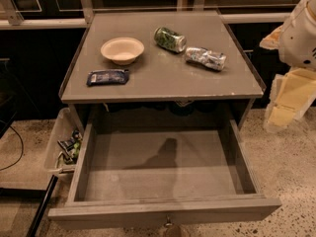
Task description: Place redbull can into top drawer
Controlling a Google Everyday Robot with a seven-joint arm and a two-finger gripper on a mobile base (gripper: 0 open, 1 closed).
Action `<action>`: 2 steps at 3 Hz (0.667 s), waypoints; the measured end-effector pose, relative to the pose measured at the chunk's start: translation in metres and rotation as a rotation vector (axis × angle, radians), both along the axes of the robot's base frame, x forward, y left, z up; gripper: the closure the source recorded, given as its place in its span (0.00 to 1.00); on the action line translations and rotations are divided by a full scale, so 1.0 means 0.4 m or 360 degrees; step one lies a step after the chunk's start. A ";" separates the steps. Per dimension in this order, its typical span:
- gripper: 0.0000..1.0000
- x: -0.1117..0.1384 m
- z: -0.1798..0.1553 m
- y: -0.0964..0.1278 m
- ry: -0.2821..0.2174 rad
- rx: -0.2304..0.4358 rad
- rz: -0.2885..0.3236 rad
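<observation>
Shiny crinkled redbull can (206,58); plastic end effector (289,100), right

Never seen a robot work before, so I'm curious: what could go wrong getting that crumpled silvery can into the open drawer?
The redbull can lies on its side near the right edge of the table; a nudge might roll it off. The green can lies close beside it, so the claw, beyond the table's right side, might bump it. The top drawer has its back part under the tabletop, so a release too far back could miss.
</observation>
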State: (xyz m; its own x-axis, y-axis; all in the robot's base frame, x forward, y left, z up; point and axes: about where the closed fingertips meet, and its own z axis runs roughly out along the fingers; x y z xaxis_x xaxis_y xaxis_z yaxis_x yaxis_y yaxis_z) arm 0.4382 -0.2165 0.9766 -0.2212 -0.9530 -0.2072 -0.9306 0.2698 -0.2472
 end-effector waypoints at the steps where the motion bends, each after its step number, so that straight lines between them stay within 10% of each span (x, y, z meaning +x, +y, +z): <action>1: 0.00 0.000 0.000 0.000 0.0000 0.0000 0.0000; 2: 0.00 0.049 0.006 0.012 -0.0083 0.0045 0.0031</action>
